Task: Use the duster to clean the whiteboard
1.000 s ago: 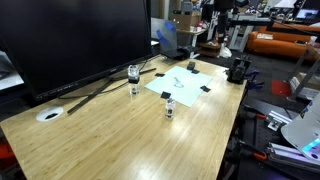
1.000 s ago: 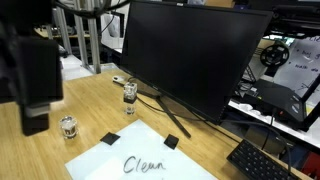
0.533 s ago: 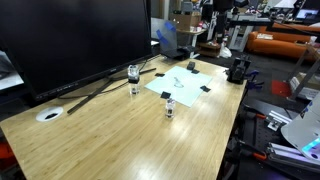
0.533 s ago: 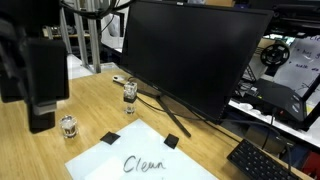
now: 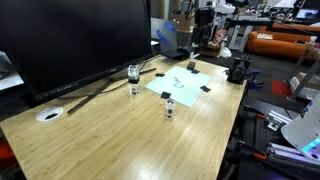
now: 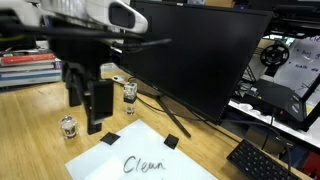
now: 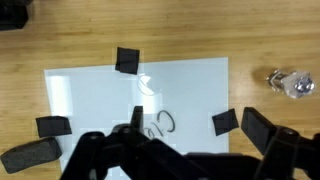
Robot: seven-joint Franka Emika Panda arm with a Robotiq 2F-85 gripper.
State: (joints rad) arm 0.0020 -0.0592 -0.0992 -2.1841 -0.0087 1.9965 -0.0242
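Above the whiteboard (image 7: pixel 190 90), the gripper (image 7: pixel 175 150) hovers with its fingers (image 7: pixel 262 135) apart and empty. This sheet lies flat toward one end of the worktop (image 5: pixel 120 140). At the adjacent worktop edge rests the duster (image 5: pixel 237 70).

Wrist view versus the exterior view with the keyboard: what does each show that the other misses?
Wrist only: a dark block off the whiteboard's corner, possibly the duster. Exterior only: the monitor, the keyboard and a second jar by the monitor stand. Both: the whiteboard, its writing, one jar beside it, and the fingers, seen open from the wrist.
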